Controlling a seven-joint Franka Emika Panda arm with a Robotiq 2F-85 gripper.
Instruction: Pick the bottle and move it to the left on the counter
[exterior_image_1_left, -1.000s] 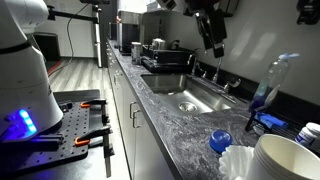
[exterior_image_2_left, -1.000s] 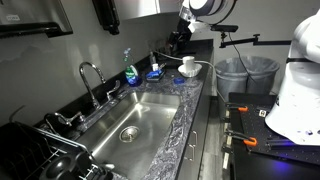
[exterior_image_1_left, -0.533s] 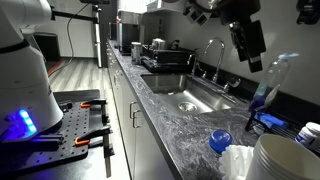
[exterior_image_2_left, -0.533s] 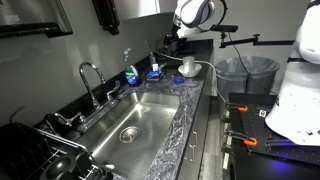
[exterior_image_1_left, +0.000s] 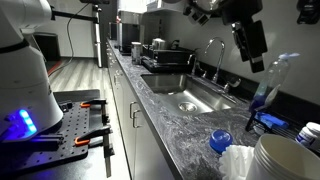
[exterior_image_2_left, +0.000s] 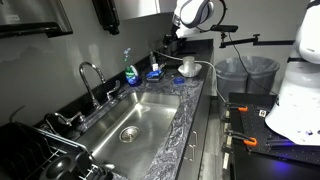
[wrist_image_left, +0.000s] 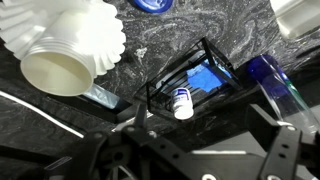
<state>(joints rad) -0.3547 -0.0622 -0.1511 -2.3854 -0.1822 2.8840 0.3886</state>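
In the wrist view a small bottle (wrist_image_left: 182, 101) with a white top and bluish label sits in a black wire rack (wrist_image_left: 215, 50), next to a blue sponge (wrist_image_left: 207, 78). I can make this bottle out in the first exterior view. My gripper (wrist_image_left: 205, 142) hangs high above the dark marbled counter (wrist_image_left: 200, 25), over the rack, with its fingers wide apart and empty. It shows in both exterior views (exterior_image_1_left: 250, 52) (exterior_image_2_left: 173, 40). The counter (exterior_image_1_left: 170, 110) runs along the steel sink (exterior_image_1_left: 195, 98).
A tall clear bottle with blue liquid (exterior_image_1_left: 270, 82) (exterior_image_2_left: 130, 70) stands by the rack. A flat blue lid (exterior_image_1_left: 220, 141) (wrist_image_left: 152, 5) and white fluted cups (wrist_image_left: 70, 45) (exterior_image_1_left: 285, 160) lie nearby. The faucet (exterior_image_1_left: 212, 55) stands behind the sink, with pots (exterior_image_1_left: 158, 47) at the far end.
Over the last second my gripper moved a short way towards the wall. In the last half second it has barely moved.
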